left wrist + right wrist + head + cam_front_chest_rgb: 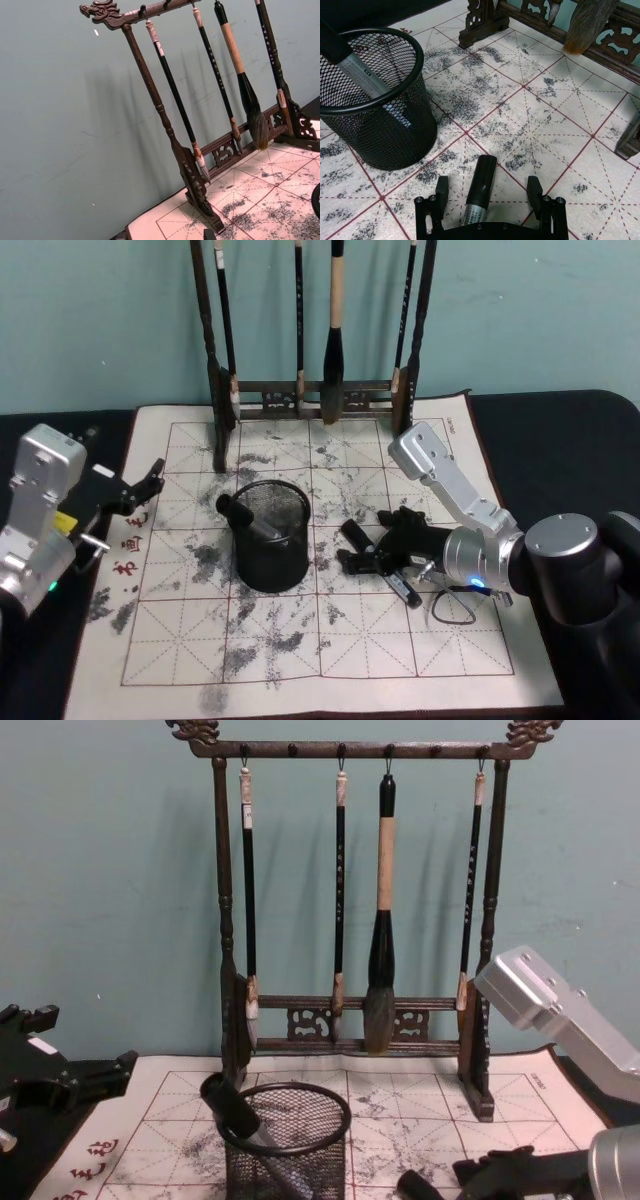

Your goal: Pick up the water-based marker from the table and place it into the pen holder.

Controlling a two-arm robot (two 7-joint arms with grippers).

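While the right gripper point(368, 545) hovers low over the water-based marker point(404, 590), which lies on the table point(330, 640) just right of the pen holder point(272, 570), the left gripper point(135, 492) sits parked far left. The right wrist view shows the right gripper's fingers point(441, 189) spread wide either side of the water-based marker, not touching it. In the chest view, a second marker point(225, 1105) leans inside the pen holder.

head: steep down | chest: low, level | right wrist: close | all three share pen holder point(270, 562)
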